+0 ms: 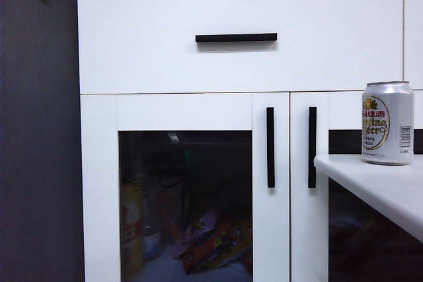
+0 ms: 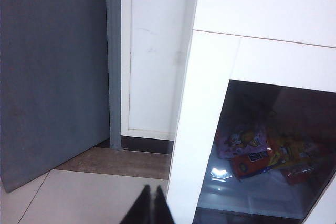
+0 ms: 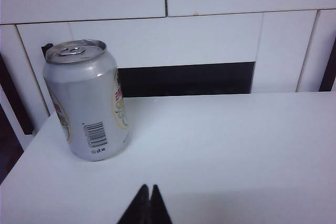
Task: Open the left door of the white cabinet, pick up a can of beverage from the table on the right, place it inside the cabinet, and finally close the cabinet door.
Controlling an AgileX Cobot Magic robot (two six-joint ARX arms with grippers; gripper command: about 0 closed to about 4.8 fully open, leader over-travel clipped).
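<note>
Can of beverage (image 1: 387,123) upright on table (image 1: 383,186), right of the cabinet's (image 1: 238,57) shut left door (image 1: 188,189).

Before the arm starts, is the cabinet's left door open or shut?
Shut. The left door sits flush in the white cabinet, its handle parallel beside the other door's handle.

Dark glass of the left door (image 1: 185,196) blurs the cabinet's contents.

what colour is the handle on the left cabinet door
Black: a vertical bar handle on the white left door, clearest in the exterior view.
</note>
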